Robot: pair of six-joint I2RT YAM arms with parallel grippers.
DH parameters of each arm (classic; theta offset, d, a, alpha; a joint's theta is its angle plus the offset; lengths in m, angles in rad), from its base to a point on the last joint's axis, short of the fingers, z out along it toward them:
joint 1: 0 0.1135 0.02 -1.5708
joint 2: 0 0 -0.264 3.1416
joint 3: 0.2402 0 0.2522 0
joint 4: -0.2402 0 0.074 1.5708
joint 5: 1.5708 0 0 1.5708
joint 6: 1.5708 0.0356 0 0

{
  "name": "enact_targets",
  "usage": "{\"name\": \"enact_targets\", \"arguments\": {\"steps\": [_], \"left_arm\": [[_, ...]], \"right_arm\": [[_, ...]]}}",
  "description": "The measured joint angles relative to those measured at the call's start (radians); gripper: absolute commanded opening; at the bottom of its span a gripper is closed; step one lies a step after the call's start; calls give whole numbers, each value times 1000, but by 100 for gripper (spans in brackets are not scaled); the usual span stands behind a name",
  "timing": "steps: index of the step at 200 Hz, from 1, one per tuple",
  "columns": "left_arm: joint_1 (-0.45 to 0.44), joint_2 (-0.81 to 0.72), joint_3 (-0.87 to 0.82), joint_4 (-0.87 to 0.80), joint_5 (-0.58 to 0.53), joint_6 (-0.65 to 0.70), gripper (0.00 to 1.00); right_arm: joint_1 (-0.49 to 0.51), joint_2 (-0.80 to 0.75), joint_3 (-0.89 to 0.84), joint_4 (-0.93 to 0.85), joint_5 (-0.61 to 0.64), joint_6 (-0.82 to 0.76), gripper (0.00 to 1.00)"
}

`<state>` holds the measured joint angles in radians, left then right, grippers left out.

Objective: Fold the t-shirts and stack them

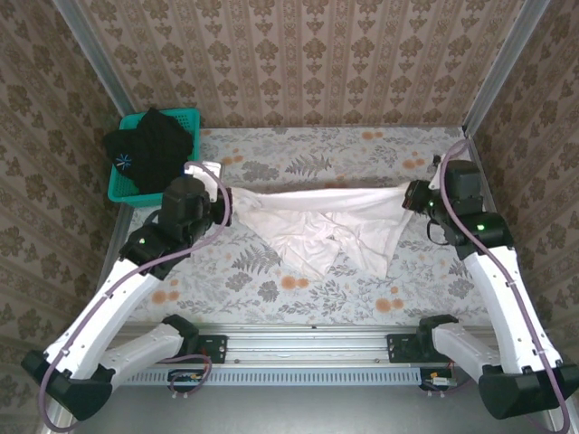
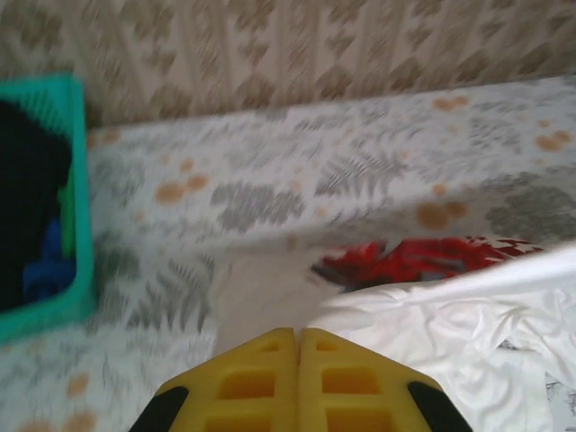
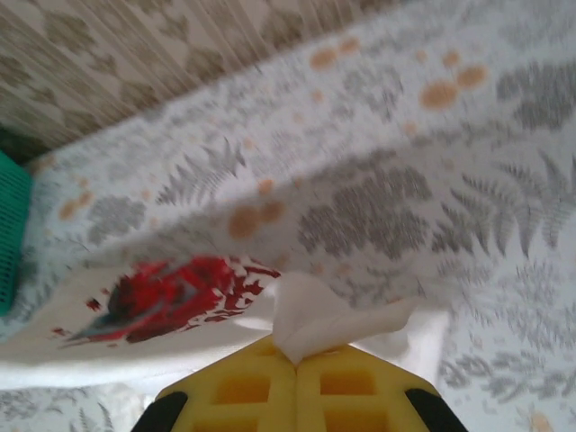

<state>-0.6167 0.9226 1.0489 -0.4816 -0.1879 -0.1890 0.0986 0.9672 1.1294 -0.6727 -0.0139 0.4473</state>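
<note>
- White t-shirt [image 1: 335, 221]: strung between the two claws over the middle of the bench, top edge pulled nearly straight, lower part sagging in rumpled folds onto the bench top.
- Red-and-black graphic [image 2: 423, 256]: on the shirt's far face, below the stretched edge.
- Handling, by judgement: light, limp, no stiffness; likely to droop and bunch wherever unsupported; not fragile, though a thin pinch could slip. Best held at corners or hem, as at present, to keep the edge taut for laying flat.
- Left claw [image 2: 299, 335]: yellow fingers pressed together with no gap, apparently clamped on the shirt's left end, going by the taut line seen from above.
- Right claw [image 3: 295, 355]: closed, a tuft of white cloth pinched between the fingers and poking out past the tips.
- Black garment [image 1: 149, 145]: probably another t-shirt, heaped in the teal mesh basket [image 1: 116, 192] at the far left corner.
- Bench [image 1: 298, 145]: covered in pale cloth printed with grey ferns and orange blooms.
- Walls [image 1: 298, 54]: brown damask wallpaper on three sides.
- Metal rail [image 1: 308, 336]: along the near edge, carrying the arm bases.
</note>
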Motion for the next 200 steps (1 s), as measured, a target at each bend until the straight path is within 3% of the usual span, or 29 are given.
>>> {"name": "enact_targets", "arguments": {"steps": [21, 32, 64, 92, 124, 138, 168, 200], "left_arm": [[3, 24, -75, 91, 106, 93, 36], [3, 77, -121, 129, 153, 112, 56], [13, 283, -214, 153, 193, 112, 70], [24, 292, -237, 135, 185, 62, 71], [15, 161, -307, 139, 203, -50, 64], [-33, 134, -331, 125, 188, -108, 56], [-203, 152, -379, 116, 160, -267, 53], [-214, 210, -465, 155, 146, -395, 58]], "right_arm": [[0, -2, -17, 21, 2, -2, 0], [0, 16, -64, 42, 2, 0, 0], [0, 159, -210, 70, -1, 5, 0], [-6, 194, -261, 63, 3, 5, 0], [-29, 191, -261, 71, 23, 4, 0], [-37, 192, -261, 71, 30, 4, 0], [-42, 202, -261, 79, 33, 4, 0], [-42, 233, -261, 101, 32, 4, 0]]}}
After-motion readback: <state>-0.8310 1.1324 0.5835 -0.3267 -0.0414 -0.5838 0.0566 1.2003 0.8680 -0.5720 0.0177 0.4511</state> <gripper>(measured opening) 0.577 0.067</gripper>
